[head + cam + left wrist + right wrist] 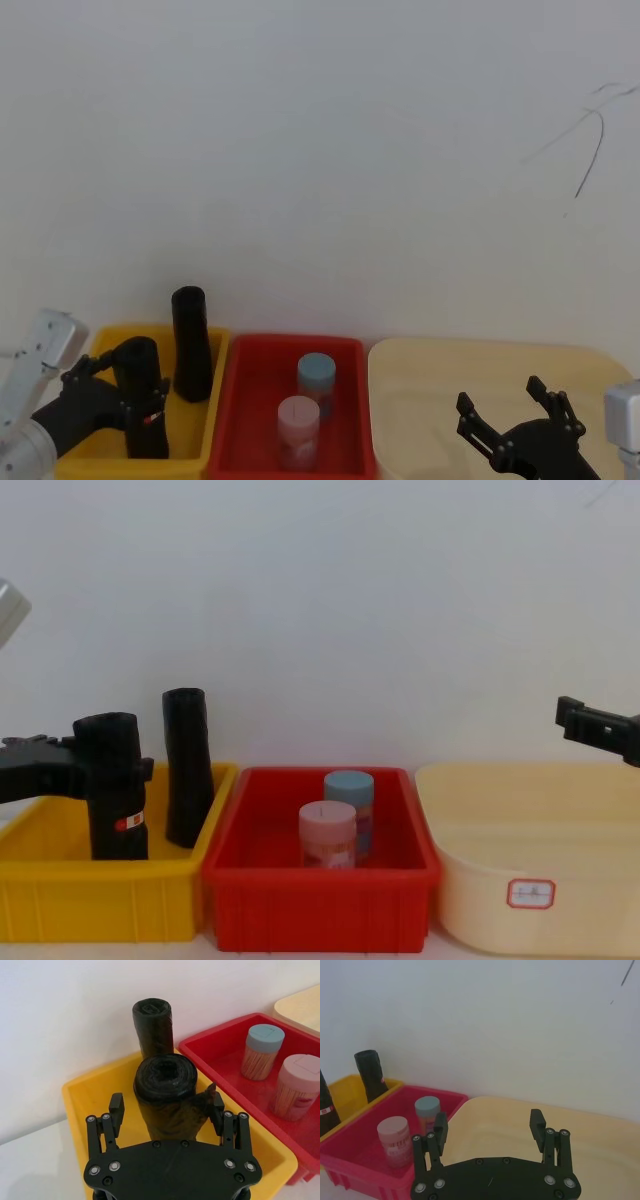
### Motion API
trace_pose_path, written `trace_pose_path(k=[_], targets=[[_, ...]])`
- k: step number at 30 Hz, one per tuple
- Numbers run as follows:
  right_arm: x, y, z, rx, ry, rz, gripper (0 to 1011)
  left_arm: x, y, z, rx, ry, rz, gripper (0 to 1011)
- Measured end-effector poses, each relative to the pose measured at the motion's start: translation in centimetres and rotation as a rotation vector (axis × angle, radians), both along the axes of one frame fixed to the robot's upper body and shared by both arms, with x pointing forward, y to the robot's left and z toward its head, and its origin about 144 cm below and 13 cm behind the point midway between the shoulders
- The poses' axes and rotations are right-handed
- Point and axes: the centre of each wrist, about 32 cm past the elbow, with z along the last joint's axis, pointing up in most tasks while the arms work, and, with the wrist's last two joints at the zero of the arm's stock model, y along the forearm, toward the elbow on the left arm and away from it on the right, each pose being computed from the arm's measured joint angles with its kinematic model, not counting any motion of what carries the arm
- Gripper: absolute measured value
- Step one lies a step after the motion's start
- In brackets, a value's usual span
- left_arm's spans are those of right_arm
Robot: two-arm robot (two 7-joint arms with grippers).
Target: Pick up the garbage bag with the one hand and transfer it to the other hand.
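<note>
We note the left gripper spread wide. The garbage bag stands upright between its fingers, inside the yellow bin. The right gripper, also spread, waits well apart.

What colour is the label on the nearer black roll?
Red and white label, best seen in chest view.

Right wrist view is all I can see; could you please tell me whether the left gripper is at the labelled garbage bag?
Observer: Yes; in the left wrist view the left gripper has its jaws open on either side of the garbage bag.
Operator: Thank you. My right gripper hovers over the beige tub; is the bag lifted yet?
Observer: Seemingly not; the head view shows it standing upright in the yellow bin, in front of a second black roll.
</note>
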Motion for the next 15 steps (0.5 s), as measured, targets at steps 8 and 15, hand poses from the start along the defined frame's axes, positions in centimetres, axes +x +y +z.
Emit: trace_pose_path(k=[8,15], targets=[[0.0,0.0,0.0,0.000,0.000,0.000,1000,1.1,-0.8,-0.2,-0.017,0.009,0.009,1002],[0.0,0.0,0.0,0.000,0.000,0.000,1000,2.0,-1.3,-0.3,-0.024,0.024,0.014,1001]])
